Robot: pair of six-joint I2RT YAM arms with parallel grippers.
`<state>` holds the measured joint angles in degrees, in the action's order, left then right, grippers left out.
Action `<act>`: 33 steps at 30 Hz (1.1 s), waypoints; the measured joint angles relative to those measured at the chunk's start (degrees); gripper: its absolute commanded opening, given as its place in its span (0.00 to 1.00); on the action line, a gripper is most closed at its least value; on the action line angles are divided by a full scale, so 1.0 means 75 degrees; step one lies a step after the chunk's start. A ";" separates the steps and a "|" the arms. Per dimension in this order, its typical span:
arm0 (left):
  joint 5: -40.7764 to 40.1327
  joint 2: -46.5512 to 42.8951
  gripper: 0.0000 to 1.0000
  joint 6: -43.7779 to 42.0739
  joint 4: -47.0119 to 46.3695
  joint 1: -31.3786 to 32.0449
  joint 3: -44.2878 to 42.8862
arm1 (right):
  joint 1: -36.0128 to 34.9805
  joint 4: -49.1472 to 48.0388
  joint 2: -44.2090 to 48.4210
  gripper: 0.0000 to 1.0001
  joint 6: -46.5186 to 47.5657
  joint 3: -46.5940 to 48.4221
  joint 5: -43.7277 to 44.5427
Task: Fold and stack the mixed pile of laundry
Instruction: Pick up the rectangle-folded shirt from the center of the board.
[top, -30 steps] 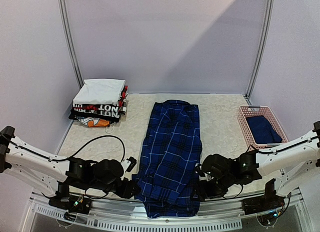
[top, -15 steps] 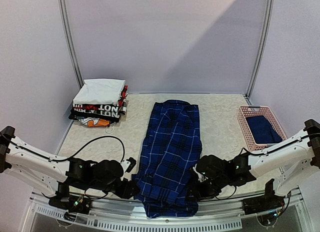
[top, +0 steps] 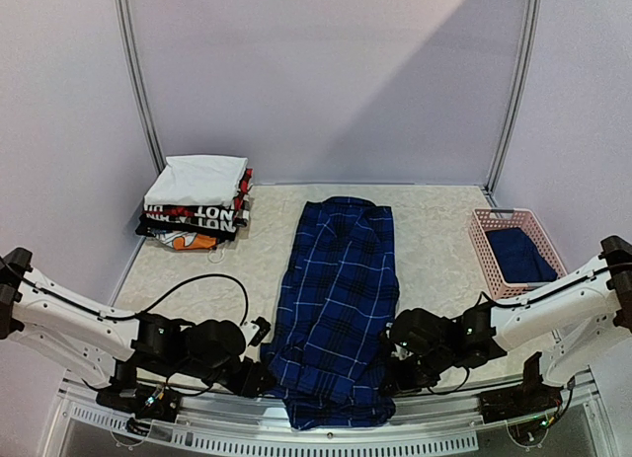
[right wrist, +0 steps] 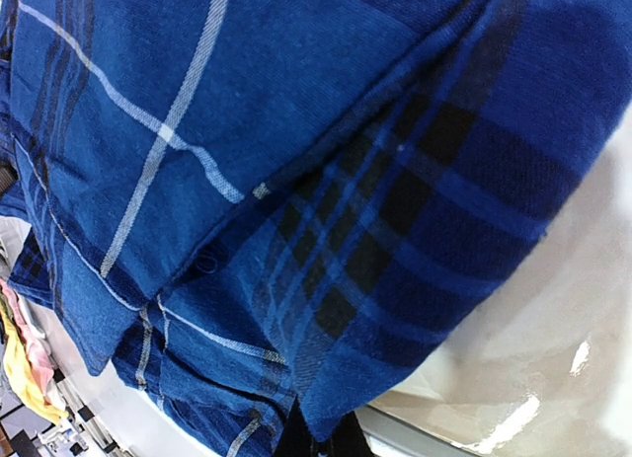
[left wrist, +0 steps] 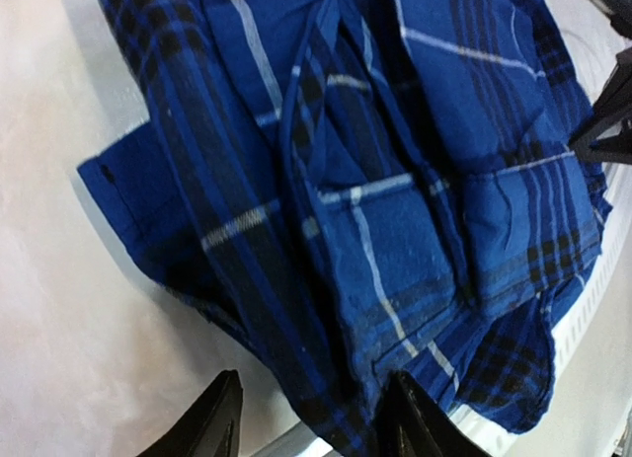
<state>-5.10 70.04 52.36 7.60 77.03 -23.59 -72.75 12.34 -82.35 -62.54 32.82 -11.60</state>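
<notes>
Top external: on counter (top: 439, 250), left end effector (top: 265, 371) spread astride near-left hem of plaid shirt (top: 336, 289) laid lengthwise at centre, right end effector (top: 392, 378) clenched on its near-right hem, navy T-shirt (top: 518, 256) farther right inside pink basket (top: 481, 242).

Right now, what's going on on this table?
The robot is working on a plaid shirt spread on the table. The right claw is shut on the shirt's near right edge; the left claw is open at its near left edge. A navy garment lies in the pink basket, and a folded stack sits far left.
</notes>
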 measured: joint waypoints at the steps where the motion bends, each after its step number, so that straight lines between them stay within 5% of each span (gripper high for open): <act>1: 0.0026 -0.0009 0.50 0.0015 0.0058 0.0041 0.0000 | 0.0000 0.0000 0.0006 0.00 0.0000 -0.0006 0.0012; 9: 0.0315 0.0035 0.33 0.0044 -0.0087 0.0128 0.0000 | 0.0000 -0.0055 0.0012 0.00 0.0000 -0.0035 0.0055; 13: 0.0458 0.0411 0.00 -0.0032 -0.0501 0.0149 0.0003 | 0.0000 -0.0050 0.0015 0.00 0.0000 -0.0035 0.0073; 33: -0.0280 -0.0586 0.00 -0.0233 0.0283 0.0172 -0.0874 | 0.0000 0.2037 0.1008 0.00 0.0539 0.1358 0.1667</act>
<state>-7.20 65.65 50.61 9.72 78.32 -30.15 -72.75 27.62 -74.78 -58.50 43.00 0.91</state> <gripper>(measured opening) 0.014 0.015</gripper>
